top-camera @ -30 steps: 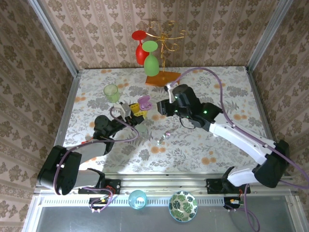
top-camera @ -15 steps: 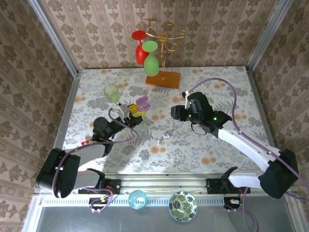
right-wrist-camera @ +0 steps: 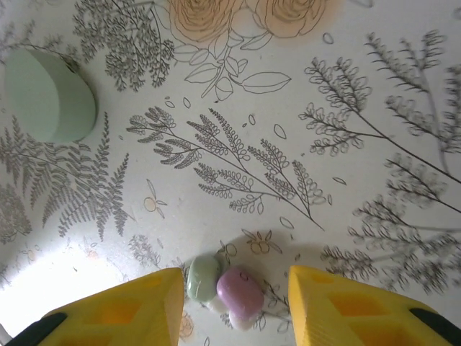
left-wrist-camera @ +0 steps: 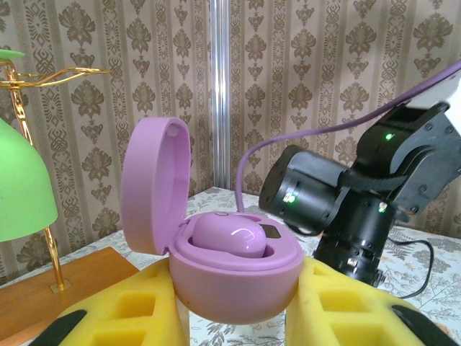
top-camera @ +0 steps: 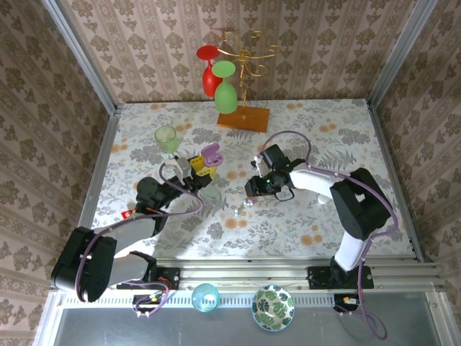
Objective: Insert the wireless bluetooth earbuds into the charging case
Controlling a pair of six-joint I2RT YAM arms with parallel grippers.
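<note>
My left gripper (left-wrist-camera: 234, 313) is shut on the purple charging case (left-wrist-camera: 238, 277), yellow pads on both sides. The case's lid (left-wrist-camera: 148, 184) stands open and one purple earbud (left-wrist-camera: 230, 234) sits inside. In the top view that case (top-camera: 212, 153) is held left of centre. On the table lie two loose earbuds side by side, a green one (right-wrist-camera: 203, 277) and a purple one (right-wrist-camera: 241, 294). My right gripper (right-wrist-camera: 234, 306) hangs open right above them, a yellow finger (right-wrist-camera: 130, 306) on each side, not touching. From above, the right gripper (top-camera: 252, 193) is just over the buds (top-camera: 247, 204).
A pale green case (right-wrist-camera: 49, 96) lies shut on the table, also seen from above as the green case (top-camera: 210, 192). A green cup (top-camera: 166, 137) stands back left. A gold rack (top-camera: 245, 54) on a wooden base (top-camera: 243, 118) holds red and green glasses at the back.
The right arm has folded in and its gripper has come forward and down over the loose earbuds. The left gripper with the case has barely moved.
</note>
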